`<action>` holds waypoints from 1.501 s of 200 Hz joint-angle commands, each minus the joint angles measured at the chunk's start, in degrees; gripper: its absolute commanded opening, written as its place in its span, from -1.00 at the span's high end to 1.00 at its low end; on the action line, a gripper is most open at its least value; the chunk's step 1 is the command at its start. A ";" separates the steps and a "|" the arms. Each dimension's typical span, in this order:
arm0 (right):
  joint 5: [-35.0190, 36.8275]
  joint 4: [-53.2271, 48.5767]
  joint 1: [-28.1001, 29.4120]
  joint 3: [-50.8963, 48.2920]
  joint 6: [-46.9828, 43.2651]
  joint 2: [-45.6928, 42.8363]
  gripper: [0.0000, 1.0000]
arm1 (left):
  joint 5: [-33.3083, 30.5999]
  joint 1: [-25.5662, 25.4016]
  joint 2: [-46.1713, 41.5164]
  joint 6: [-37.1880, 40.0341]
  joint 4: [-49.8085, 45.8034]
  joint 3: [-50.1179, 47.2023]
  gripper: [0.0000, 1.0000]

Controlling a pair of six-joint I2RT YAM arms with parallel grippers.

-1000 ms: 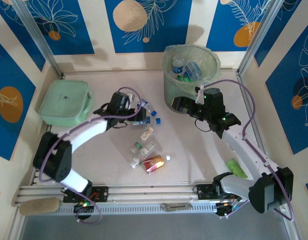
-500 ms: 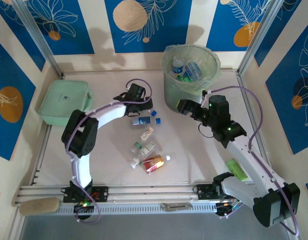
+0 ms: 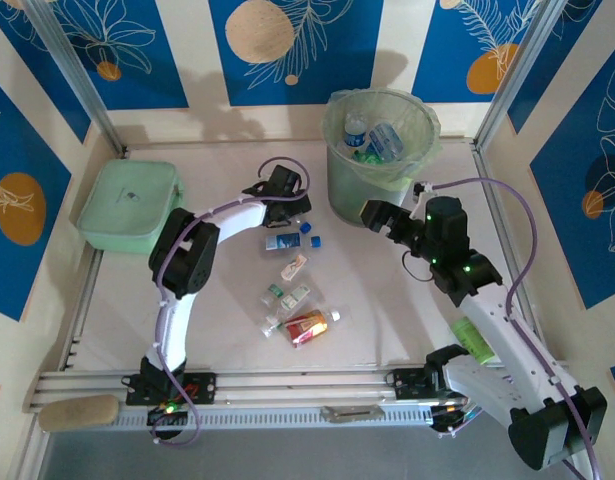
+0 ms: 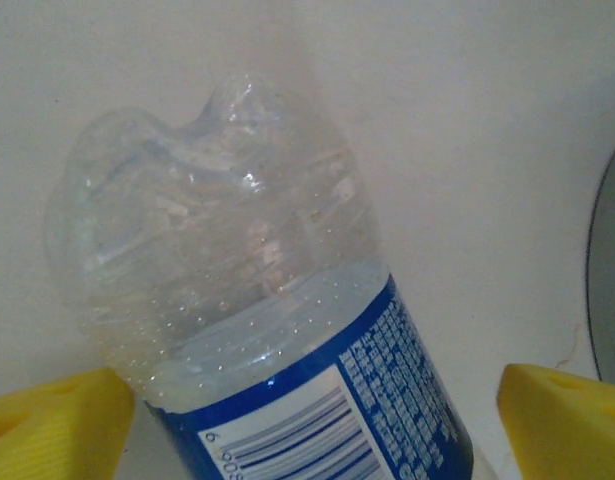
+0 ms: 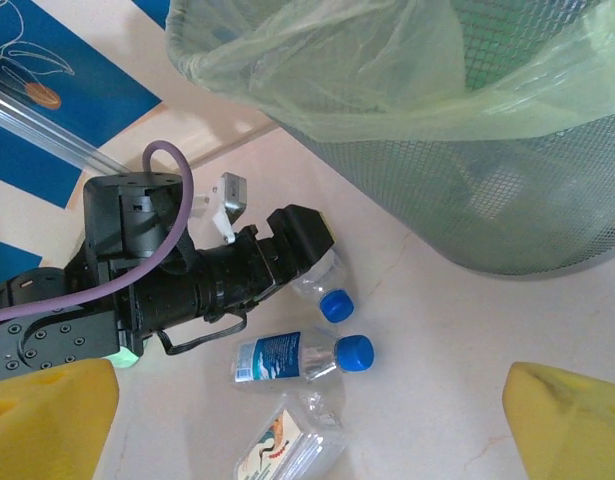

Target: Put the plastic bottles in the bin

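A clear crushed bottle [image 4: 257, 300] with a blue label lies on the table between the yellow fingers of my left gripper [image 4: 307, 420]. The jaws stand open around it, with a gap showing on the right side. From above, the left gripper [image 3: 292, 208] sits over this bottle, left of the bin [image 3: 332, 125]. The bin is lined with a pale green bag and holds a few bottles [image 3: 379, 140]. More bottles lie mid-table: a blue-capped one [image 3: 285, 241], a red-orange one [image 3: 307, 324] and a green one [image 3: 474, 340] by the right arm. My right gripper [image 3: 372, 213] hangs open and empty beside the bin [image 5: 487, 150].
A flat mint-green case [image 3: 132, 205] rests at the far left. The right wrist view has the left gripper's black body [image 5: 187, 270], two blue-capped bottles [image 5: 297, 358] and a flattened bottle [image 5: 287, 440]. Metal rails [image 3: 287, 385] run along the near edge.
My left gripper reached right onto the bottle near the bin, and its jaws have begun narrowing. The right gripper drew back slightly to the right.
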 commanded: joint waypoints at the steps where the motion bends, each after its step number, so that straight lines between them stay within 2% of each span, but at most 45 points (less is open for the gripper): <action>1: 1.54 -1.05 -0.64 -0.79 -0.98 -1.44 -0.98 | -0.55 0.66 1.40 -0.08 -0.25 2.13 -0.73; 61: 1.01 -2.71 -1.43 0.02 -1.17 -2.55 -0.98 | -0.64 1.57 1.41 -0.27 3.08 0.53 -0.27; 76: 1.01 -3.08 -1.47 0.34 -1.25 -2.63 -0.98 | -0.30 1.92 1.02 -0.44 4.34 -0.11 -0.08; 105: 1.27 -2.60 -1.59 0.22 -1.04 -2.52 -0.98 | 0.29 2.33 -0.51 -0.01 6.94 -1.62 0.04; 142: 1.52 -2.14 -1.82 0.08 -0.99 -2.12 -0.98 | 1.59 2.63 -6.83 3.26 11.92 -5.35 0.06; 169: 2.24 -1.79 -2.25 -0.26 -1.08 -2.04 -0.98 | 3.42 2.72 -14.63 7.03 15.03 -8.51 0.06; 220: 2.95 -1.35 -4.34 -2.20 0.39 -2.25 -0.98 | 9.97 2.63 -28.05 12.50 20.66 -9.78 0.05; 256: 2.26 -0.65 -6.15 -3.94 2.27 -2.93 -0.98 | 17.41 1.53 -29.08 16.38 20.57 -1.96 0.08; 300: 1.37 -0.46 -8.09 -5.60 4.26 -4.68 -0.98 | 25.47 -0.29 -20.37 21.92 13.97 16.40 0.09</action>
